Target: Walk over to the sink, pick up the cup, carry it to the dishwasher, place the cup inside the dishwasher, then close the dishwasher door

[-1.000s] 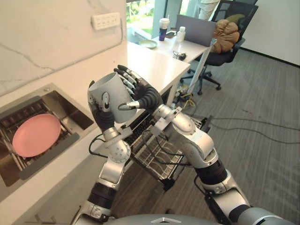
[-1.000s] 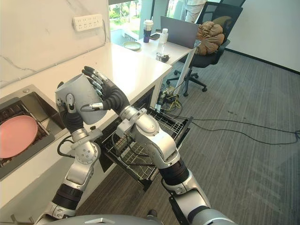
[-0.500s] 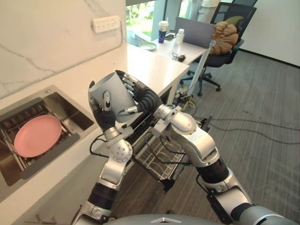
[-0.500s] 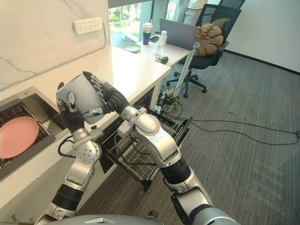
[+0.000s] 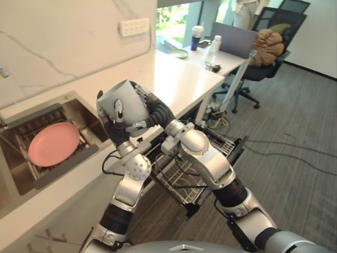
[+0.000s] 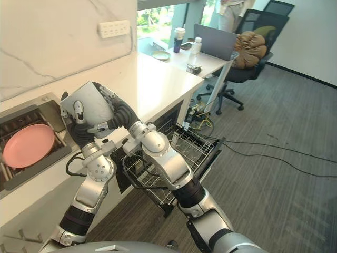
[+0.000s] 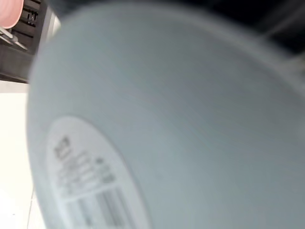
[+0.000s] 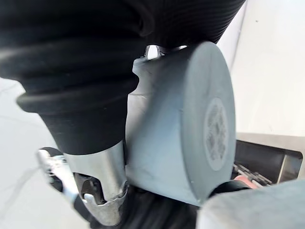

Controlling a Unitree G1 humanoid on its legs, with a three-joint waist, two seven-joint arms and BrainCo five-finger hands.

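A grey cup (image 5: pixel 124 102) is held up over the counter's front edge, tilted, base toward me. My left hand (image 5: pixel 117 133) grips it from below, thumb on its side. My right hand (image 5: pixel 156 113) wraps it from the right, fingers curled over the far side. The right wrist view shows the cup (image 8: pixel 190 124) with its labelled base against that hand's dark cover (image 8: pixel 95 57). The cup's base (image 7: pixel 167 119) sits very close in the left wrist view. Below the hands the dishwasher rack (image 5: pixel 184 174) is pulled out over the open door (image 6: pixel 210 153).
A pink plate (image 5: pixel 52 143) lies in the sink (image 5: pixel 63 166) to the left. The white counter (image 5: pixel 179 79) runs back to a desk with a laptop (image 5: pixel 231 39). An office chair (image 5: pixel 266 58) and floor cables (image 5: pixel 295 150) are on the right.
My right hand's fingers have moved further round the cup's far side. The camera has turned left, so the sink and counter sit more to the right. The cup stays in both hands.
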